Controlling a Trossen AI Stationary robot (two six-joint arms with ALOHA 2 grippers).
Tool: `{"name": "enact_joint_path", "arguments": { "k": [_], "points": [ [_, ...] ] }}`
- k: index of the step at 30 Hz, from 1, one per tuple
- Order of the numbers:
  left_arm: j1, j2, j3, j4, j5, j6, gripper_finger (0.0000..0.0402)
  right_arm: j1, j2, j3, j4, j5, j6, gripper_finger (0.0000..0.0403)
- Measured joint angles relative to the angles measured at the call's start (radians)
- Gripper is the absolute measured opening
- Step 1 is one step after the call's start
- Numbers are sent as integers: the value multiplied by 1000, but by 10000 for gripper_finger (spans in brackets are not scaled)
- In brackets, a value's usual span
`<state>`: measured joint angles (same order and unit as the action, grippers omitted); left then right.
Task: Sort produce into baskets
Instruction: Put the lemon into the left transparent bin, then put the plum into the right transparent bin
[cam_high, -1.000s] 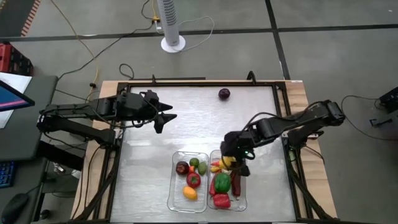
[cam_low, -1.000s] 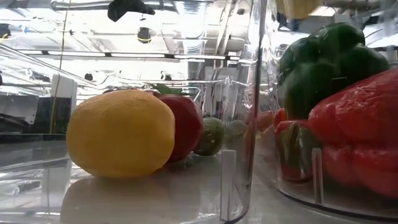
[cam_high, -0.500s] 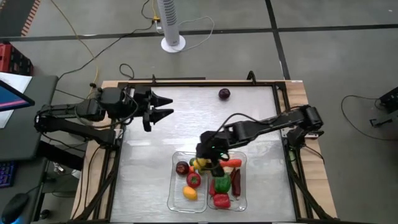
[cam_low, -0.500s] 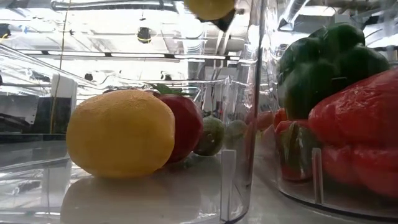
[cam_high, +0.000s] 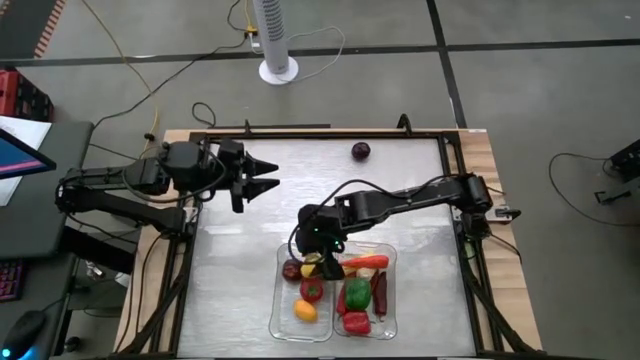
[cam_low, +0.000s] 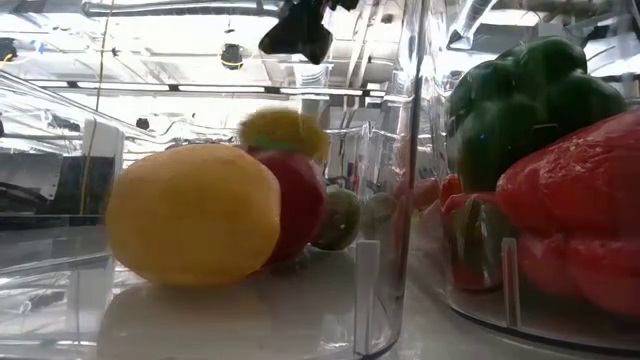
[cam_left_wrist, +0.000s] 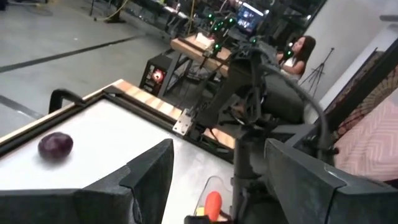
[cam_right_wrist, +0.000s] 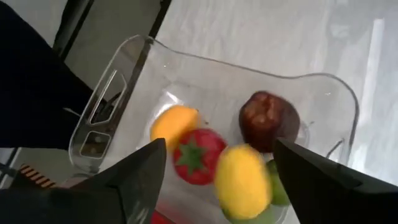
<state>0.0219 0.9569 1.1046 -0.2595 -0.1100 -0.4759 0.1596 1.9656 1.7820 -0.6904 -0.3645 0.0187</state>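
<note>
1. High view: a white fan base (cam_high: 278, 70) stands on the floor beyond the table (cam_high: 230, 290). A dark purple fruit (cam_high: 360, 151) lies alone near the far edge. The right gripper (cam_high: 322, 252) hangs over the far end of the left basket (cam_high: 275, 315), hiding part of it; the right basket (cam_high: 392, 318) sits touching beside, holding a carrot (cam_high: 366, 262) and a green pepper (cam_high: 357, 294). The left gripper (cam_high: 268, 174) waits near the table's left side, fingers spread.
2. Low view: through the clear walls, a big orange-yellow fruit (cam_low: 192, 213) fronts a red one (cam_low: 300, 200); a blurred yellow lemon (cam_low: 285, 132) is above them, under a dark fingertip (cam_low: 296, 32).
3. Left wrist view: the purple fruit (cam_left_wrist: 55, 145) rests on bare table; a person (cam_left_wrist: 300, 51) sits behind.
4. Right wrist view: the right gripper's fingers (cam_right_wrist: 134, 174) are spread, released; the lemon (cam_right_wrist: 242, 180) lies blurred between tomato (cam_right_wrist: 199, 155) and dark apple (cam_right_wrist: 268, 118).
</note>
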Motion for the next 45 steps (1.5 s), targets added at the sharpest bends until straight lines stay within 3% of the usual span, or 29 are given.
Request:
{"name": "enact_joint_path", "arguments": {
  "k": [6,13,18,26,31,38,41,45],
  "points": [
    [0,0,0,-51,-1,0,238,-10,-24,6,-70,73,4,332],
    [0,11,0,-100,-38,5,238,-111,-162,6,-271,348,29,319],
    [1,42,0,-106,-108,28,238,-226,-291,-40,-316,516,7,312],
    [20,153,0,-85,-131,17,238,-503,-519,-346,-216,492,-2,311],
    [48,188,0,-83,-130,10,238,-651,-579,-547,-116,485,-28,314],
    [97,188,0,-82,-132,5,238,-786,-491,-646,-32,336,-240,369],
    [121,188,0,-82,-133,-15,238,-822,-419,-618,-8,322,-261,395],
    [155,188,0,-82,-137,-34,238,-854,-313,-549,-28,282,-279,391]
  ]
}}
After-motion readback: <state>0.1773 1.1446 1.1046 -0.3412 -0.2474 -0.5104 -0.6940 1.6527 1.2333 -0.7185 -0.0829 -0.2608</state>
